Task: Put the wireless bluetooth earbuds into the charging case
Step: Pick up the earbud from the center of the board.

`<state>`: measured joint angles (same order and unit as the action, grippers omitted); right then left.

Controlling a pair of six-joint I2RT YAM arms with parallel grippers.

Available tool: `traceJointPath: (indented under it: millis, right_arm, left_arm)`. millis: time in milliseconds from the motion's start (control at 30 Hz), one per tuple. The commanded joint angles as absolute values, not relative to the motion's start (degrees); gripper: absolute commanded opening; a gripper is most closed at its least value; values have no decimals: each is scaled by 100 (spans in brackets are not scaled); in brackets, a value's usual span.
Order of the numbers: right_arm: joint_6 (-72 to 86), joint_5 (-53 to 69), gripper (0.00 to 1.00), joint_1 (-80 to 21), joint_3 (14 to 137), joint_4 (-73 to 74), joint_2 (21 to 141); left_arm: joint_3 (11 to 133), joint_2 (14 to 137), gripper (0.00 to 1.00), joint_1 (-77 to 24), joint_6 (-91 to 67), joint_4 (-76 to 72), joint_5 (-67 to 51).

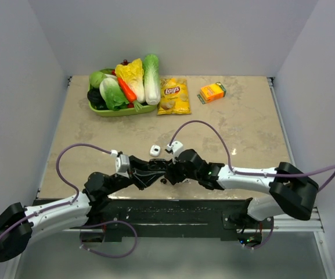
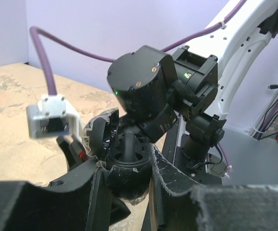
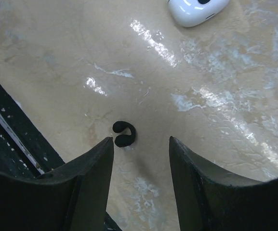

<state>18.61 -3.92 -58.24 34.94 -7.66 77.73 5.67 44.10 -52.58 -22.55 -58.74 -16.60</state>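
Note:
My left gripper (image 1: 154,170) (image 2: 128,166) is shut on a round black charging case (image 2: 126,168), held above the table with its lid (image 2: 101,135) swung open. A dark piece stands up in the case's middle; I cannot tell whether it is an earbud. One black C-shaped earbud (image 3: 124,134) lies on the table. My right gripper (image 1: 170,173) (image 3: 141,140) is open and hangs just above it, the earbud close to the left fingertip (image 3: 107,144). The two grippers almost meet. A second earbud is not clearly visible.
A white rounded object (image 1: 155,150) (image 3: 196,9) lies just beyond the grippers. At the back are a green tray (image 1: 106,112) of vegetables, a yellow chips bag (image 1: 173,96) and an orange box (image 1: 212,92). The black base rail (image 1: 173,210) runs along the near edge.

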Motion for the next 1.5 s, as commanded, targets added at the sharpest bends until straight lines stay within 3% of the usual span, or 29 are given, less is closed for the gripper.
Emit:
traceJointPath:
  millis: [0,933,1200,1467]
  right_arm:
    - [1801,-289,52,-5906,3858,-1213,8225]
    - [2065,-229,39,-6082,3858,-1503,9237]
    - [2250,-299,39,-6258,3718,-1459,9141]
    - [2347,-325,21,-6258,3656,-1459,9062]
  left_arm:
    - [545,4307,0,-5273,-2030,-5880,-1564]
    - [387,4307,0,-5273,-2083,-6100,-1591]
    - [378,4315,0,-5273,-2083,-6100,-1608]
    - [369,4316,0,-5273,-2101,-6135,-1644]
